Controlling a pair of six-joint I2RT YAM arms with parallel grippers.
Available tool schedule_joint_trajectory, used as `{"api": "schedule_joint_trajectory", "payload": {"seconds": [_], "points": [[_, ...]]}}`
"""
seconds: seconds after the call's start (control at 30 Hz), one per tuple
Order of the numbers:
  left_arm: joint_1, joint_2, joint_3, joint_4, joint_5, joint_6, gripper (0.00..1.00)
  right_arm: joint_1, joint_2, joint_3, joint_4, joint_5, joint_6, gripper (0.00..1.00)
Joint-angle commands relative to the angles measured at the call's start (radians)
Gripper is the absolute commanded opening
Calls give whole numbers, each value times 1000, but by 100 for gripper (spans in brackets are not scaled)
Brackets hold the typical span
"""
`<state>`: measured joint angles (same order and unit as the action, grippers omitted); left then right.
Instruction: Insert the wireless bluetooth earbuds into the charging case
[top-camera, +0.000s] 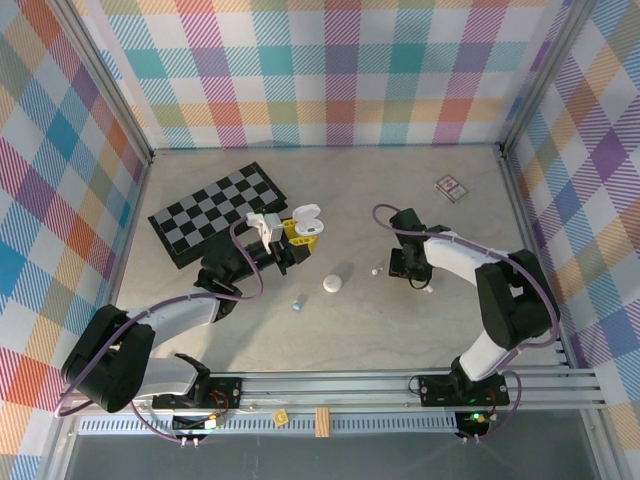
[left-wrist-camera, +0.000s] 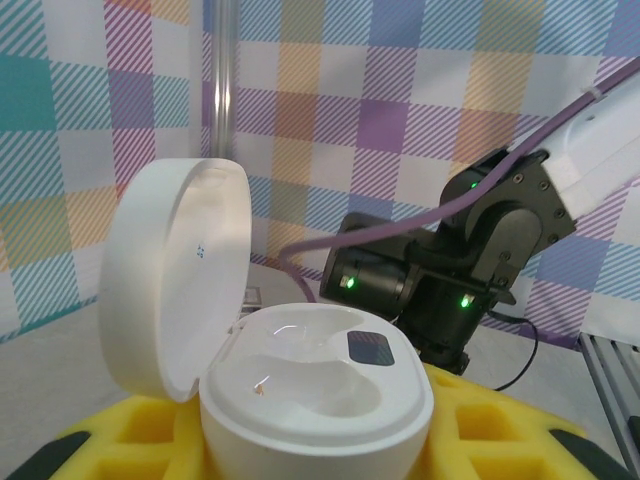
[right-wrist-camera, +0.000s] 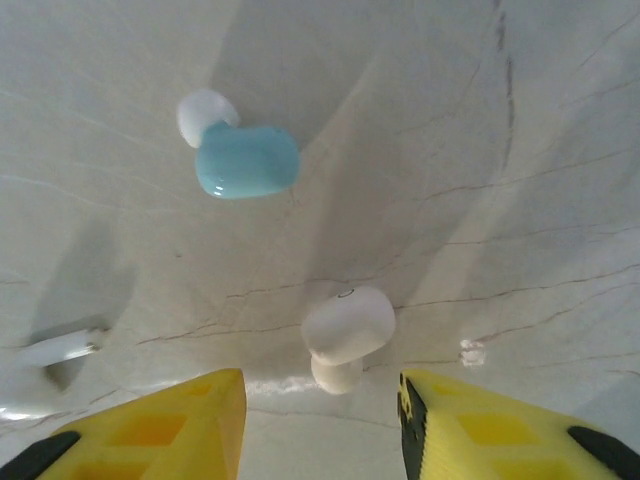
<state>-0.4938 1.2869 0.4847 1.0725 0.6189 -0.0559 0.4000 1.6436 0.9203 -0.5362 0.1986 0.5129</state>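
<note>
The white earbud (right-wrist-camera: 347, 330) lies just ahead, between my open right fingers (right-wrist-camera: 150, 425); my left fingers (left-wrist-camera: 500, 425) clamp the open charging case (left-wrist-camera: 315, 390).

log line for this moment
left gripper: shut on open charging case | right gripper: open at white earbud | blue earbud: on table

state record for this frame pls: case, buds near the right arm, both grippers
charging case: white, lid open, wells look empty
left gripper: shut on the charging case, held off the table
right gripper: open, low over the table, yellow fingers either side of the white earbud
white earbud: lying on the table, not gripped
blue earbud: on the table beyond it, white tip
other: checkerboard, small card
</note>
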Motion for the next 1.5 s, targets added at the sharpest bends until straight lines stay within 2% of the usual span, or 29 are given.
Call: {"api": "schedule_joint_trajectory", "payload": {"seconds": [0.0, 0.27, 0.47, 0.63, 0.9, 1.1, 1.33, 1.47], "points": [[8, -22, -11, 29, 15, 7, 34, 2, 47, 26, -29, 43, 7, 44], [9, -52, -17, 2, 10, 14, 34, -2, 73, 61, -93, 170, -22, 36], [8, -68, -21, -15, 4, 21, 34, -1, 47, 74, -123, 182, -32, 35], [9, -78, -24, -26, 1, 27, 34, -4, 35, 68, -146, 202, -34, 36], [9, -101, -24, -54, -2, 40, 34, -11, 25, 80, -186, 185, -10, 44], [9, -132, -25, -87, -8, 53, 34, -53, 22, 82, -226, 183, 32, 43], [9, -143, -24, -104, -8, 60, 34, -58, 2, 78, -232, 205, 41, 44], [9, -142, -22, -109, -11, 62, 34, -56, -42, 65, -193, 176, 44, 44]]}}
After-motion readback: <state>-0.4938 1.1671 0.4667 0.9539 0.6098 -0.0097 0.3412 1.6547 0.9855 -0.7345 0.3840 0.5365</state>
